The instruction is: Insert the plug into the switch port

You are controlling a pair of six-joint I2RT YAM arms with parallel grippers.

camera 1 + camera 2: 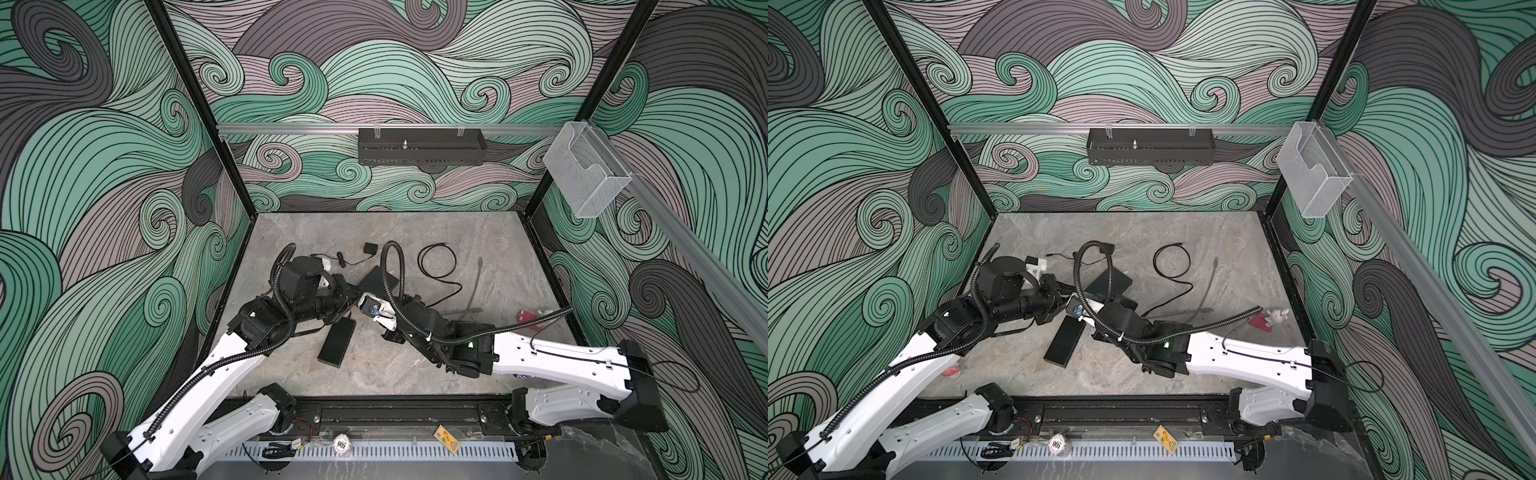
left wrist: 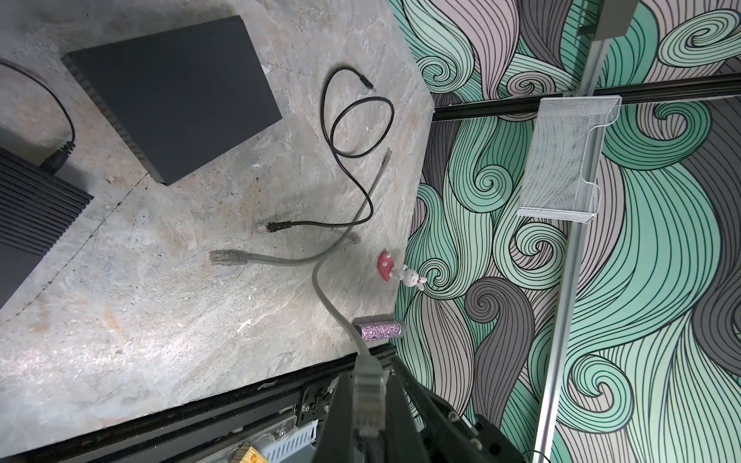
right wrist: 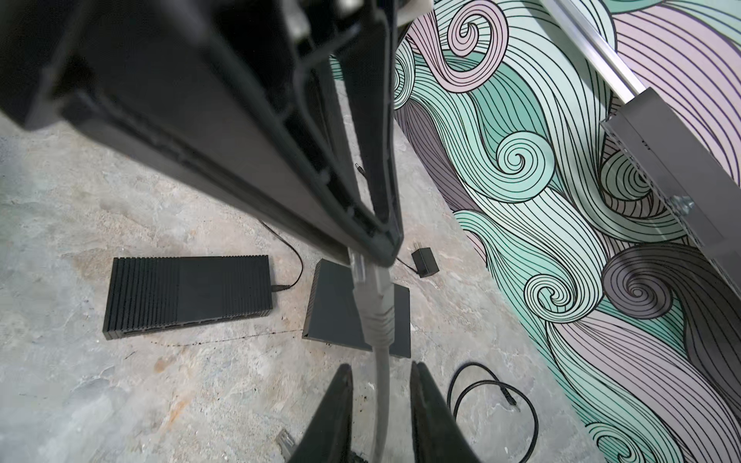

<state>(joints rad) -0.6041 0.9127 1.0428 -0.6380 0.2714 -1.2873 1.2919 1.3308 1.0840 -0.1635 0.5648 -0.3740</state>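
In both top views the two arms meet over the middle of the worktop. The ribbed black switch lies flat near them.

Left wrist view: the left gripper has its fingers pinching the grey plug, held clear of the worktop.

Right wrist view: the right gripper has its fingers spread. They straddle the grey cable without touching it. The plug is well apart from the switch.

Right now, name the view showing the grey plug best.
Left wrist: the grey plug shows whole, close up, in the left gripper. Right wrist shows it, tip partly covered; both top views hide it.
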